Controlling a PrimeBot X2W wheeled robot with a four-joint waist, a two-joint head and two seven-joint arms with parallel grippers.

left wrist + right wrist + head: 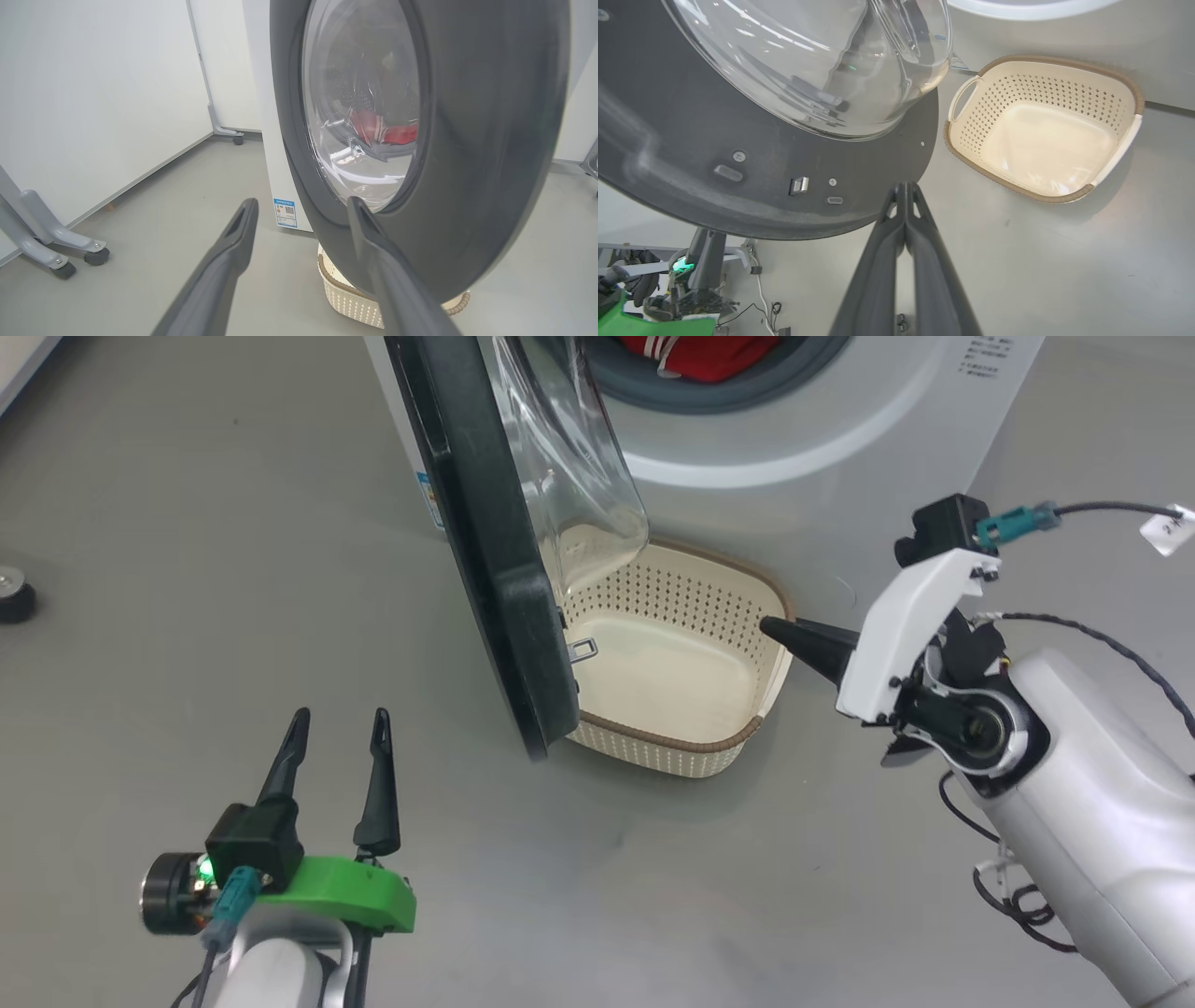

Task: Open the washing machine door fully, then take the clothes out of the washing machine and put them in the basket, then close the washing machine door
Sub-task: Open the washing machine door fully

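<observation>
Standing about half open, the washing machine door [485, 551] juts out from the washing machine [840, 448] with its glass bowl hanging over the left end of the basket [738, 747]. The basket sits empty on the floor [187, 523], right against the machine's front and below the opening. The clothes [700, 355] lie inside the drum, a red heap behind the grey seal.

The right jaws are pressed closed on nothing, one finger [808, 644] pointing across the basket toward the door's inner face. In the right wrist view their tip sits just beside the door's lower rim, near the latch [799, 185]; whether it touches, I cannot tell. The left jaws stand wide open and empty on the door's outer side, fingers [378, 784] apart from it.

The main risk is the push itself. A narrow closed tip on a glossy curved rim could skid off, either dropping toward the basket or riding up onto the glass bowl. A second risk is the left arm: it appears to stand in the door's outward sweep, so a firm push may swing the rim into those open fingers. If the door stops short of fully open, the bowl would likely crowd any reach into the drum, and clothes could snag on it.
</observation>
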